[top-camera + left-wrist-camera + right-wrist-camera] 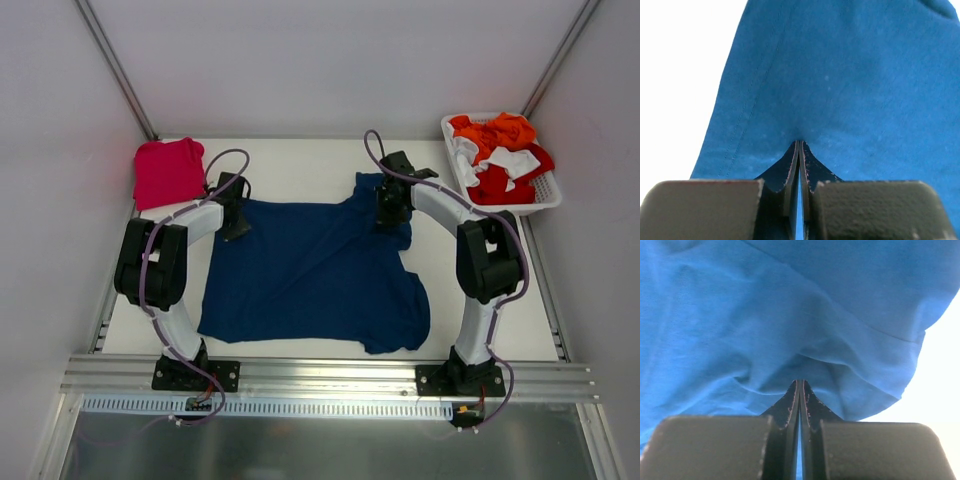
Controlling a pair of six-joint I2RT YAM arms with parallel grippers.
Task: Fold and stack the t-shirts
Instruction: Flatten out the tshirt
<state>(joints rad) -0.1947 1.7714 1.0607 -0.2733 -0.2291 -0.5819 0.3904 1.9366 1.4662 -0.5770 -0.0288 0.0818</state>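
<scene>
White basket at far-right corner of table holds cloth heap – orange, red, white pcs, piled above the rim. Navy t-shirt lies spread mid-table btw the arms. Left hand pinched tight on its far-left edge, right hand pinched on its far-right edge. Pink-red t-shirt sits folded at far-left corner – apart from the navy one.
</scene>
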